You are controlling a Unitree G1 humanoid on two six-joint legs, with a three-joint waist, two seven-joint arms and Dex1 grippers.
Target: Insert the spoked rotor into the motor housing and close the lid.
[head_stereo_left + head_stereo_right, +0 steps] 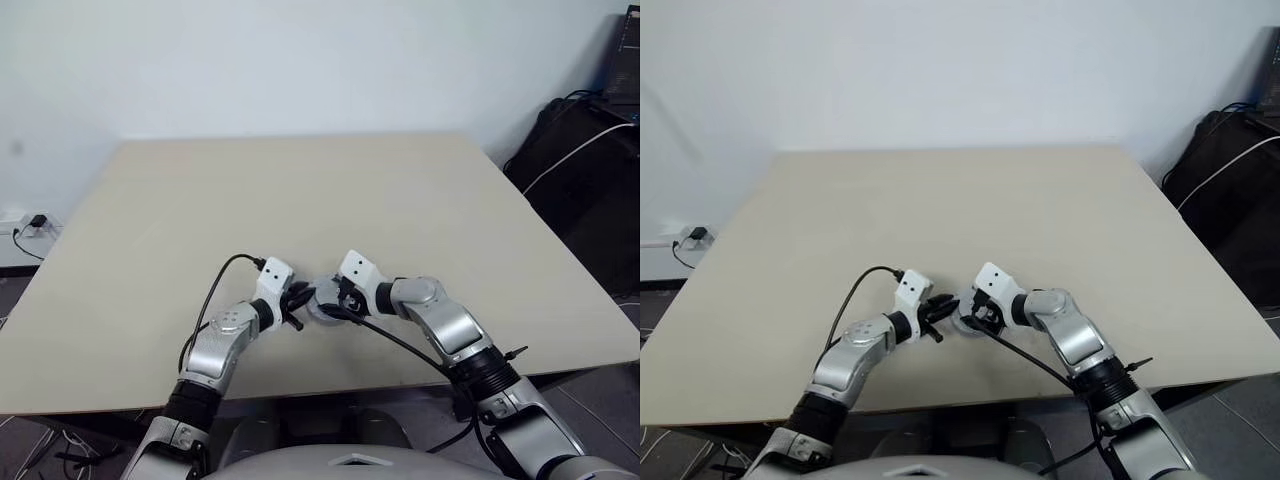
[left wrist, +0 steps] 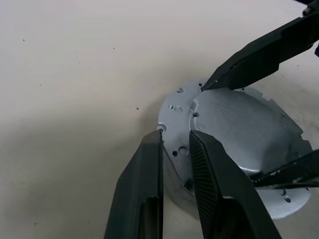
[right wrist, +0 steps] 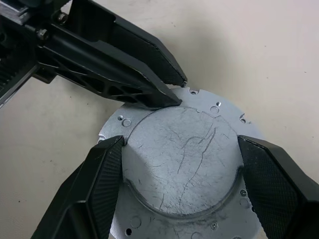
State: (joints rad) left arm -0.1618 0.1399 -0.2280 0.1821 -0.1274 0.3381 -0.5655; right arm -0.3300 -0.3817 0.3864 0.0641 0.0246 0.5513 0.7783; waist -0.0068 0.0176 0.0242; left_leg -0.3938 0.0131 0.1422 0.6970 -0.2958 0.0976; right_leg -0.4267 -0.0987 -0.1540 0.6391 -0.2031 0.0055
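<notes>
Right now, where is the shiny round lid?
The lid lies plain face up on the motor housing, near the table's front edge, between the two grippers: the right gripper straddles its raised centre circle, and the left gripper is at its rim.

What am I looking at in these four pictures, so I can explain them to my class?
A two-armed humanoid robot stands at a beige table. Two pictures come from cameras in its head, looking down over its arms; two come from cameras on its wrists. On the motor housing on the table lies a silver-grey disc, the lid, plain face up with a raised centre circle. The right pincer grips that raised circle with its black fingers on either side. The left pincer, nearly closed, pinches the lid's rim.
</notes>
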